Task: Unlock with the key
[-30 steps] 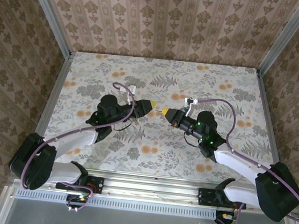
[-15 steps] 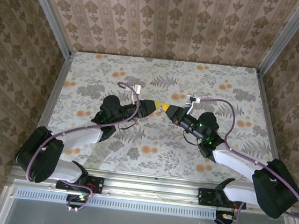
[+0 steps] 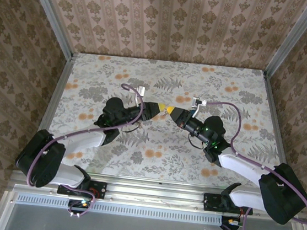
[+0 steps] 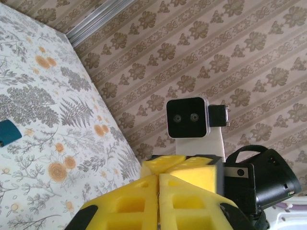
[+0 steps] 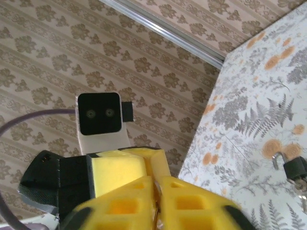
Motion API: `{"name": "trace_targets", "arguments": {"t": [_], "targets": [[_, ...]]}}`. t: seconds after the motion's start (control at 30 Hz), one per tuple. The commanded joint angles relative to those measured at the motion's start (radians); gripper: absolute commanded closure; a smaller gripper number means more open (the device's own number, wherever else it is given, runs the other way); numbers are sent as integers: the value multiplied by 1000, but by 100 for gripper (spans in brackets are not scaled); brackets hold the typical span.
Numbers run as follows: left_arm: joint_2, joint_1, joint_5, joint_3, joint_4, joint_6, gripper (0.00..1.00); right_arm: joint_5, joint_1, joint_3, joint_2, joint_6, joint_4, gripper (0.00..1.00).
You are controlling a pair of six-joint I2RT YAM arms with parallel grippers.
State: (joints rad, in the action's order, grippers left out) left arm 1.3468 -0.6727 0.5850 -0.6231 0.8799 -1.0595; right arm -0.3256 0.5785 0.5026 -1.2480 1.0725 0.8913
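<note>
Padlock flat, shackle toward wall

padlock cut by right edge | metal bit beneath it too blurred to name | teal object cut by left edge, unidentifiable | left pincer, right pincer cropped at bottom edge, anything pinched hidden

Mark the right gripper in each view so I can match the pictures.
Top external: right gripper just right of centre, tip to tip with the left gripper.
Left wrist: right gripper at lower centre, yellow jaws under its camera block.
Right wrist: right gripper at bottom centre, its own yellow jaws.
Shared landmark: the floral table.
</note>
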Motion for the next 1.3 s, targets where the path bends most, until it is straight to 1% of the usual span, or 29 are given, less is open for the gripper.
{"name": "trace_targets", "arguments": {"t": [0.0, 0.07, 0.13, 0.2, 0.23, 0.3, 0.43, 0.53, 0.63, 0.77, 0.93, 1.1, 1.27], "targets": [[-50, 7, 38, -56, -133, 83, 100, -47, -13, 33, 33, -62, -186, 71], [-84, 9, 40, -88, -291, 158, 100, -72, -29, 35, 81, -97, -272, 62], [-109, 9, 35, -131, -463, 238, 100, -86, -50, 34, 143, -138, -361, 56], [-115, 9, 47, -173, -586, 298, 100, -100, -72, 46, 207, -190, -468, 55], [-114, 10, 51, -188, -614, 312, 100, -109, -81, 49, 232, -205, -499, 55], [-103, 10, 107, -212, -650, 326, 100, -139, -104, 51, 276, -215, -537, 56], [-77, 3, 184, -235, -631, 320, 100, -221, -123, 59, 308, -202, -522, 56], [-59, -15, 214, -256, -625, 328, 100, -262, -123, 58, 302, -183, -476, 53], [-49, -30, 213, -260, -609, 325, 100, -275, -123, 57, 289, -174, -452, 53], [-40, -35, 215, -247, -555, 295, 100, -306, -120, 50, 265, -157, -404, 56], [-34, -41, 213, -241, -530, 284, 100, -319, -109, 47, 256, -161, -393, 56], [-28, -43, 218, -240, -509, 274, 100, -327, -105, 46, 254, -164, -386, 58], [-26, -45, 225, -228, -463, 252, 100, -326, -101, 47, 246, -173, -392, 58]]}}
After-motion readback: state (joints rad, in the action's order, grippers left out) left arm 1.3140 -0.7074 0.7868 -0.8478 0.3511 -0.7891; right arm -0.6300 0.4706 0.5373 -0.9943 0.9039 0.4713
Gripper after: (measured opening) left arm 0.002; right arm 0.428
